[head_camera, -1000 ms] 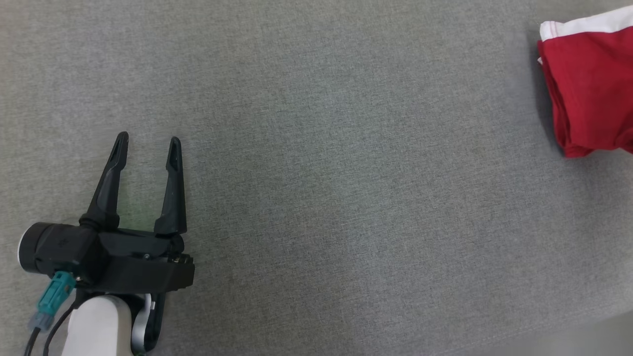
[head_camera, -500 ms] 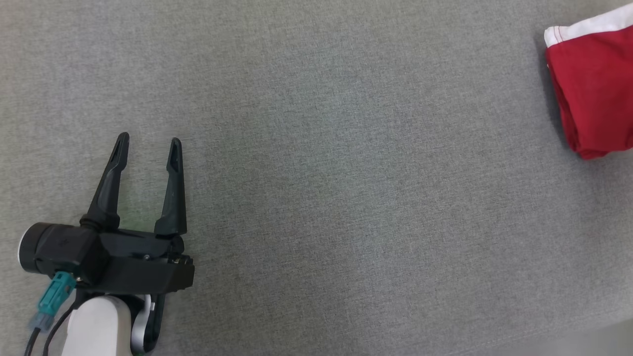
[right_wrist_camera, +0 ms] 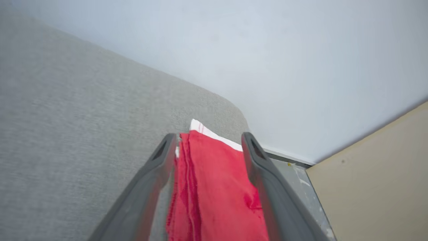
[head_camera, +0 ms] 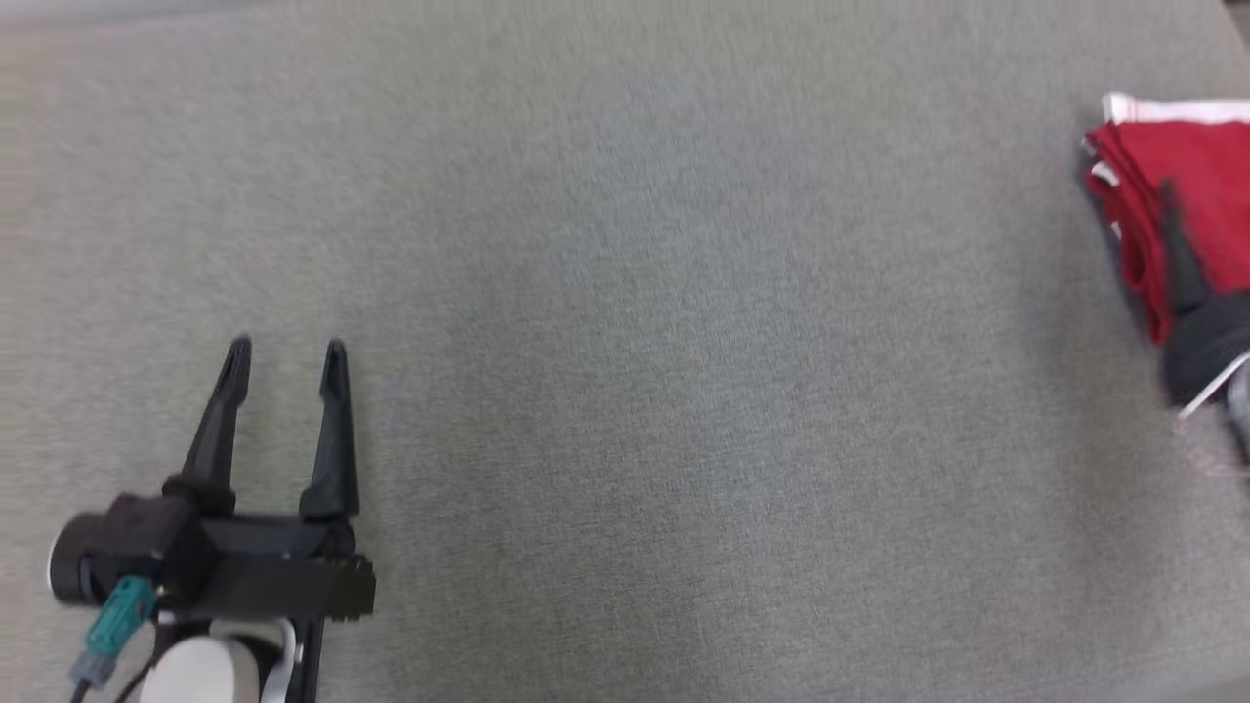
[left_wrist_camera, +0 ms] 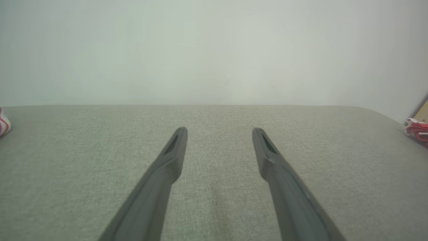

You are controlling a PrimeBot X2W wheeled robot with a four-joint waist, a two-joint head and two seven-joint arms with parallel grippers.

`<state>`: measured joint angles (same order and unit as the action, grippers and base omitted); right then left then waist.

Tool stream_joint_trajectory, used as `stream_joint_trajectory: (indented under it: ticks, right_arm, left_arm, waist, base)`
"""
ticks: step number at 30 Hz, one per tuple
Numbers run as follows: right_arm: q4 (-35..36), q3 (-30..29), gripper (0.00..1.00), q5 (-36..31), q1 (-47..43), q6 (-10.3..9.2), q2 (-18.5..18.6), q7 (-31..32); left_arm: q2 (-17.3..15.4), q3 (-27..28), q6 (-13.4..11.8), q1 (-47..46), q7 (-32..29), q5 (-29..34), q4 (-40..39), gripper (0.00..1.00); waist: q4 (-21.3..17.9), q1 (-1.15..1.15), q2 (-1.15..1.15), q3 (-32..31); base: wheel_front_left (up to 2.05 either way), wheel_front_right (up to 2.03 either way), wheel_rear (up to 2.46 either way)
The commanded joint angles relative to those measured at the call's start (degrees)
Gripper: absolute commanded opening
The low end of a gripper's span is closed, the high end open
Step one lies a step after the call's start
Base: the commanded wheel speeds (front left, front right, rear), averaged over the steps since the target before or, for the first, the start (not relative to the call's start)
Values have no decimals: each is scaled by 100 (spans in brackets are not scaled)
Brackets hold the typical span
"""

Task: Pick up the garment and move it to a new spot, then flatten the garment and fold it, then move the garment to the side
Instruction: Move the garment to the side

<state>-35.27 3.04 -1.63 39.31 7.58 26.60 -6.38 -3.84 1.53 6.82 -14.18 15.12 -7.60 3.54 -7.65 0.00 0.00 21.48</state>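
Grey woven fabric (head_camera: 684,391) is seen covering the whole work surface, with a plain pale wall (left_wrist_camera: 214,50) behind its far edge. The left gripper (head_camera: 287,351) is held low over the cloth at the lower left of the head view, its pale forearm entering from the bottom edge and its two dark fingers directed up that view; the jaws are parted and nothing is held between them, which is confirmed in the left wrist view (left_wrist_camera: 219,130). The red garment (head_camera: 1201,156), edged in white and folded into a layered stack, is laid at the far right of the surface, near its rounded corner and well apart from the left gripper. The right gripper (right_wrist_camera: 208,137) is poised over this stack, its fingers directed along the garment's length; the jaws are spread wide and no fabric is seen pinched, the red cloth (right_wrist_camera: 214,187) being visible in the gap between them. One blurred finger (head_camera: 1180,249) is seen lying across the garment in the head view. A tan panel (right_wrist_camera: 374,174) is seen beyond the corner, and a pink-striped cloth (left_wrist_camera: 3,122) at the surface's opposite edge.
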Motion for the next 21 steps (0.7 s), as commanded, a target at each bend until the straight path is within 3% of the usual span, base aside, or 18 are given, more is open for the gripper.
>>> stream_joint_trajectory:
  ticks: [1,6,11,21]
  right_arm:
    - [121,-42,100,73,-193,-18,-116,-83]
    - [984,-216,100,411,-1076,-18,-698,-358]
    - [1694,-222,100,628,-1930,-18,-1020,-340]
    - [2052,35,100,1008,-2918,-18,-1518,-189]
  left_arm:
    - [20,42,-27,130,3,-42,38,100]
    - [49,200,-58,466,3,-103,247,100]
    - [74,276,-99,738,3,-152,448,100]
    - [94,277,-183,1162,3,-193,799,100]
  waist:
    - [156,0,0,-387]
    - [267,0,0,-938]
    - [389,0,0,-1455]
    - [463,0,0,-2192]
  base:
    - [0,0,0]
    - [0,0,0]
    - [0,0,0]
    - [0,0,0]
